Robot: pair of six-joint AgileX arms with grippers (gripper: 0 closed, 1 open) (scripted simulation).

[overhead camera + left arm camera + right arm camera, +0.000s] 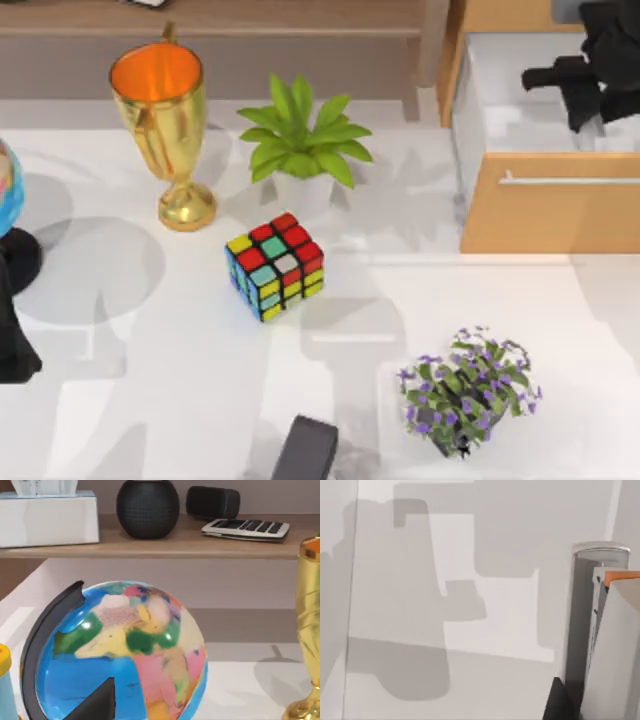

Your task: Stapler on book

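Top view, arms: left arm (pixel 15 345) parked at the table's 9 o'clock edge by the globe (pixel 8 190); right arm (pixel 595 60) at 1 o'clock, over the open drawer (pixel 550 215).
Top view, task thing: a dark block (pixel 305 450) at the 6 o'clock edge, cut off by the frame, is possibly the stapler. I cannot tell for sure, and I cannot pick out a book.
Top view, key relation: the block's long axis runs roughly 12 to 6. It lies toward 4 o'clock from the left arm and far toward 7 o'clock from the right, so the left is probably nearer.
Left wrist view: globe close ahead, gold trophy (pixel 307 630) beside it; whether this gripper is open or closed cannot be told.
Right wrist view: pale drawer floor and a grey, orange-edged upright piece (pixel 612 577) I cannot identify; grip state likewise cannot be told.
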